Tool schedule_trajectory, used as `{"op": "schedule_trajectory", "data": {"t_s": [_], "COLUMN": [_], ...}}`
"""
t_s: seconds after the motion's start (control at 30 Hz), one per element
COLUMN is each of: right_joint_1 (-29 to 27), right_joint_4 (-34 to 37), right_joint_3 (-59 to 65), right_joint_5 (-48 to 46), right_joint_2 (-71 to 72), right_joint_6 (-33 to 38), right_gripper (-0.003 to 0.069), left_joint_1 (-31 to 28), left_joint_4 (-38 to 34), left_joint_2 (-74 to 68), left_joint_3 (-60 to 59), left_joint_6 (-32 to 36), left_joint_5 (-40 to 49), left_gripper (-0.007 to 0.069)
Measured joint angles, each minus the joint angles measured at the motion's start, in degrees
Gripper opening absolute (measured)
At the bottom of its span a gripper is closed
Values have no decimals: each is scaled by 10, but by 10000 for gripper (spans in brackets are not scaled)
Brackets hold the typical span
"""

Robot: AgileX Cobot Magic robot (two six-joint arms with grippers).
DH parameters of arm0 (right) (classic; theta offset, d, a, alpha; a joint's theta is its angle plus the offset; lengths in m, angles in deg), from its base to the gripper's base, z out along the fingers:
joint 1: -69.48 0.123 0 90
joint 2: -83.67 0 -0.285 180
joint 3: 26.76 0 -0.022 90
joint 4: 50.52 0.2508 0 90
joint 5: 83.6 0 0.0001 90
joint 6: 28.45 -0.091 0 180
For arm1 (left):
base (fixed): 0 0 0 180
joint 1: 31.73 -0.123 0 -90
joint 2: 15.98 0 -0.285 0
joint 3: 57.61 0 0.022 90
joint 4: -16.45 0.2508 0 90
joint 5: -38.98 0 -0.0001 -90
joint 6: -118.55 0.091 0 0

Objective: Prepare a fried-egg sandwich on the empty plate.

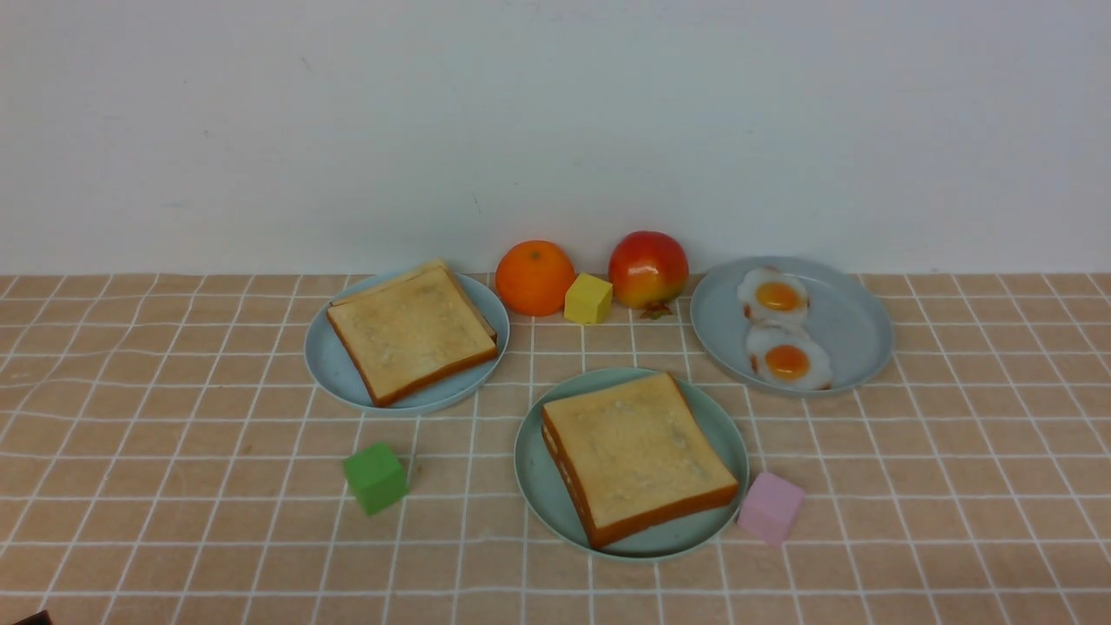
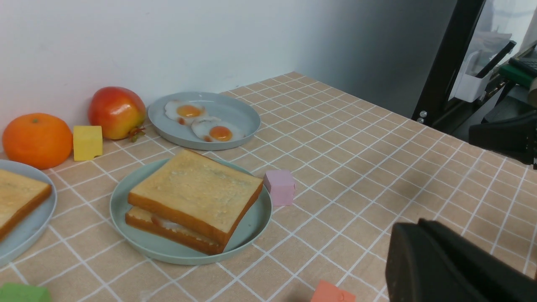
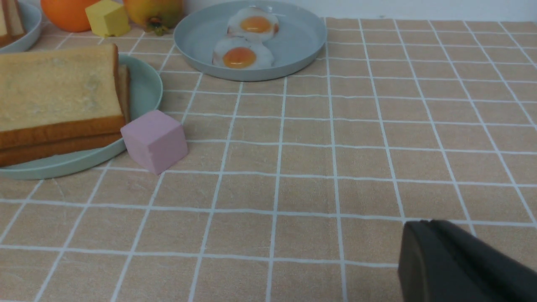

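Sandwich (image 1: 638, 456) sits stacked on mint plate (image 1: 542, 486); both claws shut, but your retreat could bump pink cube (image 1: 770, 507).

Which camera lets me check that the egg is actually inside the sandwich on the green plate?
The left wrist view: white egg shows between the two toast slices on the mint-green plate. The front view looks down on the top slice, showing only the stack's edge. The right wrist view shows two stacked crusts, no egg.
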Motion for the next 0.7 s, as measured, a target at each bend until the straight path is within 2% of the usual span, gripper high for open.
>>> {"op": "schedule_trajectory", "data": {"t_s": [0.47, 0.57, 0.6, 0.67, 0.7], "right_joint_1": [0, 0, 0, 0, 0], "right_joint_4": [0, 0, 0, 0, 0], "right_joint_3": [0, 0, 0, 0, 0], "right_joint_5": [0, 0, 0, -1, -1], "right_joint_2": [0, 0, 0, 0, 0], "right_joint_6": [0, 0, 0, 0, 0], "right_gripper": [0, 1, 2, 3, 4], "left_joint_1": [-1, -38, -77, -111, -171], "left_joint_4": [2, -7, -18, -25, -32], "left_joint_2": [0, 6, 16, 26, 44], "left_joint_3": [0, -1, -5, -12, -23], "left_joint_6": [0, 1, 1, 1, 4], "left_joint_5": [0, 0, -1, -1, -1], "left_gripper": [14, -2, -13, -13, -13]}}
